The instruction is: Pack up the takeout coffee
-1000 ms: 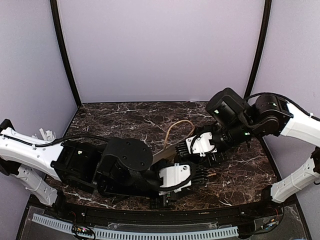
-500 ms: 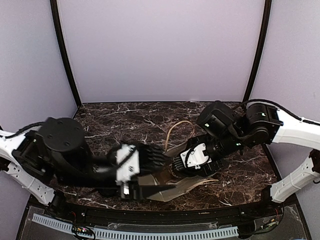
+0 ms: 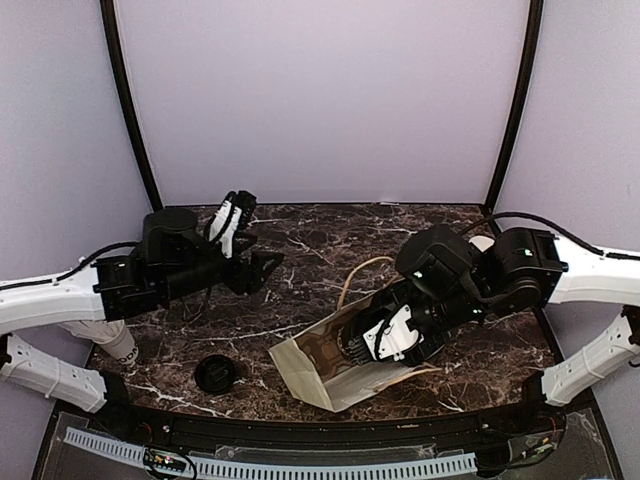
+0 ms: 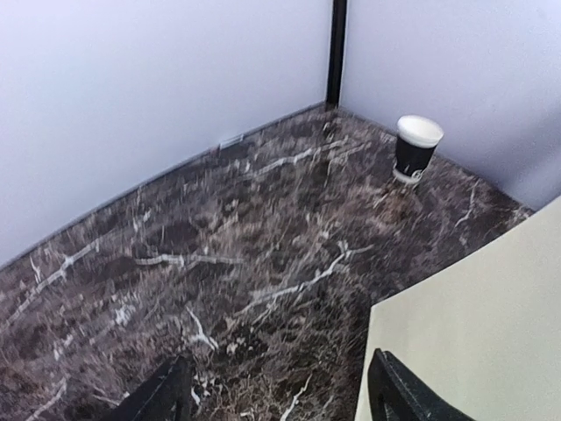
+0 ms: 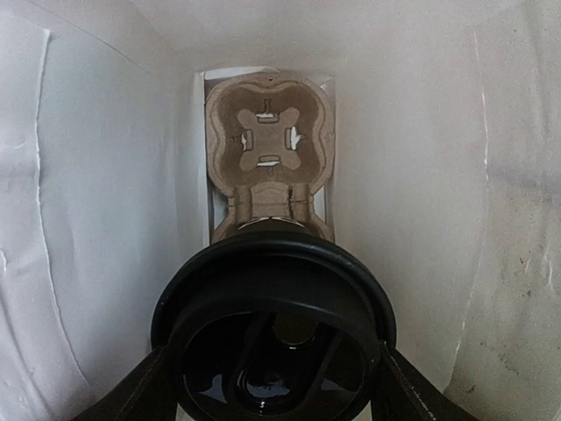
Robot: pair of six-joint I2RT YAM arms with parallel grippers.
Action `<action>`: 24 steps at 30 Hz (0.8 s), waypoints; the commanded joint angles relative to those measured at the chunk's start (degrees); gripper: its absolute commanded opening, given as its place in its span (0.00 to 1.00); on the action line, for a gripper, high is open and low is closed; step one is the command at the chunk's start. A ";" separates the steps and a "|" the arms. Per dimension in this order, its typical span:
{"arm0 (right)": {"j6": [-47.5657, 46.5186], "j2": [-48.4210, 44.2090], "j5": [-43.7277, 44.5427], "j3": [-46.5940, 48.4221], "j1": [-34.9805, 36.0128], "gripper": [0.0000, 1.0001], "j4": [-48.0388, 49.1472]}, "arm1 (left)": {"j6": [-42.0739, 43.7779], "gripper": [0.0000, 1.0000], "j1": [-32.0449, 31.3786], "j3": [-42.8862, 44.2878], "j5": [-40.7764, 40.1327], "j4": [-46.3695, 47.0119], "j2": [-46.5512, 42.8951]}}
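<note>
Inside paper bag (image 5: 88,219), right claw (image 5: 273,373) clamped on takeout coffee (image 5: 273,298), bag walls close on both sides, left claw (image 4: 280,390) apart and empty, over tabletop (image 4: 219,263) well left of bag.

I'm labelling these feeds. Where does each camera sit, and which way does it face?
Top: above and behind the bases, looking down on the table; left arm and right arm show.
Left wrist: on the left arm, facing across to an open cup; own fingertips show.
Right wrist: inside the bag, facing a lidded cup; own fingers show.
Shared: the bag, top and right wrist.
</note>
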 commanded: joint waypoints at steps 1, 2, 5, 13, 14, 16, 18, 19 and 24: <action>-3.50 -2.08 2.77 -2.47 1.26 0.11 4.24 | -8.59 0.71 6.10 2.21 14.06 2.54 9.96; -3.90 -2.33 2.98 -3.11 1.51 0.11 4.47 | -9.11 0.70 7.45 3.01 16.98 2.33 13.78; -5.69 -3.62 4.75 -5.38 2.61 0.11 5.34 | -11.27 0.68 9.38 6.87 22.26 2.72 21.11; -9.14 -5.60 11.76 -9.10 5.51 0.11 10.17 | -12.62 0.66 9.65 15.74 32.80 5.89 38.34; -9.36 -5.32 12.17 -9.04 5.49 0.11 10.55 | -12.55 0.66 9.65 16.78 33.29 5.96 39.29; -9.93 -4.80 12.53 -9.14 5.47 0.10 11.67 | -12.46 0.66 9.65 17.90 34.66 6.25 41.43; -10.68 -4.34 12.42 -9.69 5.54 0.10 13.03 | -12.49 0.66 9.65 18.70 36.20 6.59 43.00; -10.97 -4.18 12.31 -9.87 5.55 0.10 13.68 | -12.51 0.65 9.65 19.28 37.17 6.60 43.92; -11.75 -2.33 12.56 -10.71 5.59 0.09 15.52 | -12.68 0.64 9.71 20.01 39.62 7.05 45.85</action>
